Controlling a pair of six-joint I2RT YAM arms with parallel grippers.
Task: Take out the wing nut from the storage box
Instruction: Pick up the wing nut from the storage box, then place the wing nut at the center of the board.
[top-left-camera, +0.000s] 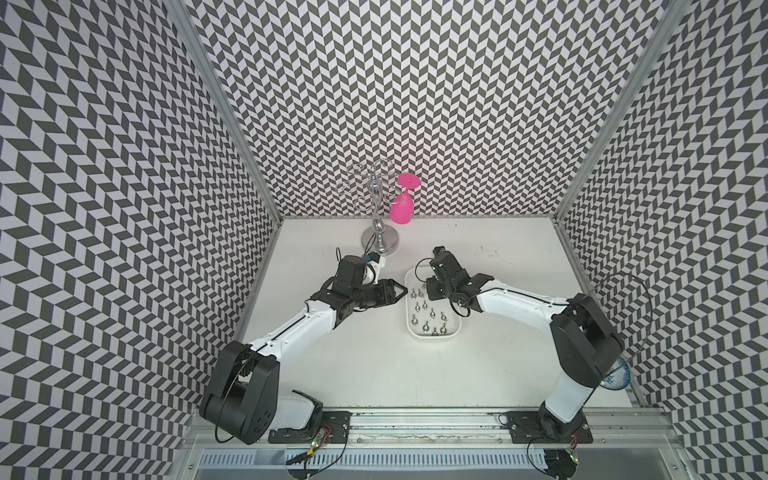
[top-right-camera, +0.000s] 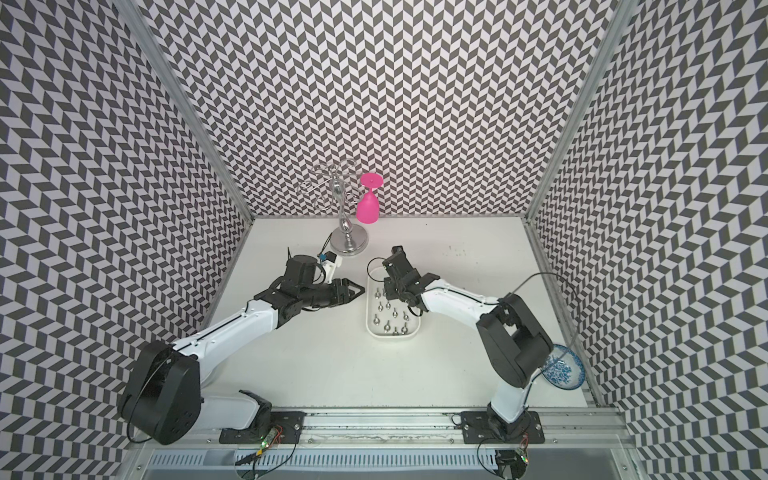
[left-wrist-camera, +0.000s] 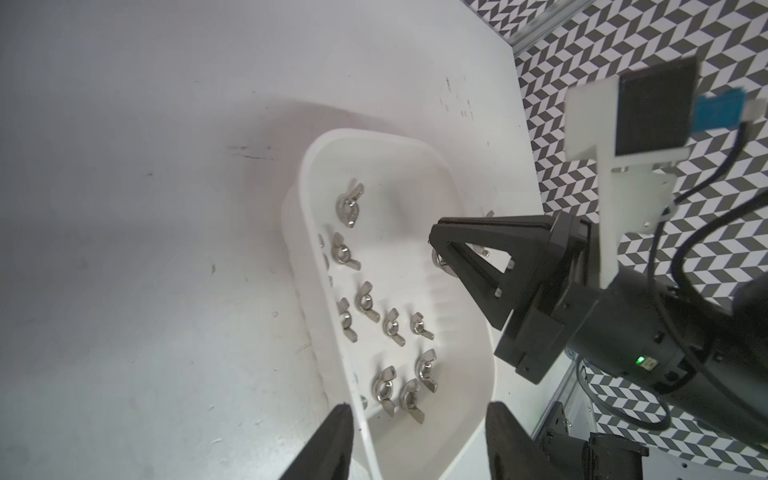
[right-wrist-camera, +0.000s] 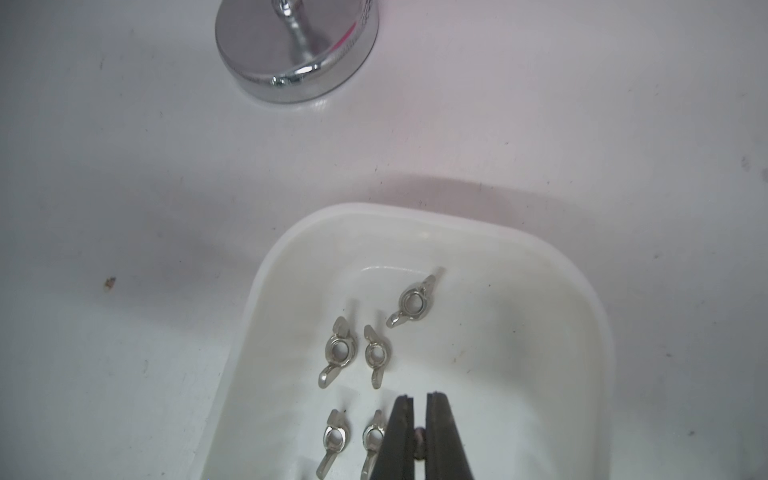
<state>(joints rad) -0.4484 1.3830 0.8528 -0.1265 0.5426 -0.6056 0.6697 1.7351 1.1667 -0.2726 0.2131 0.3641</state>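
Ok, blue-patterned bowl (top-right-camera: 563, 370) sits nearest, well right of the storage box (top-left-camera: 434, 337). Left gripper (top-left-camera: 403, 289) is just off the box's left rim, jaws apart, nothing in them. Right gripper (right-wrist-camera: 419, 399) is above the box's far half, clamped on a wing nut (right-wrist-camera: 419, 435); nut not out yet. Loose wing nuts (top-left-camera: 424, 306) are scattered over the box floor. Beyond the box: chrome stand (top-left-camera: 380, 241), pink glass (top-left-camera: 402, 208) hanging upside down on it.

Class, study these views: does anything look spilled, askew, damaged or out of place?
Nothing spilled: the loose wing nuts are all inside the storage box. The pink goblet hangs upside down from the silver rack, as intended. Only the blue-patterned bowl sits at the table's edge.
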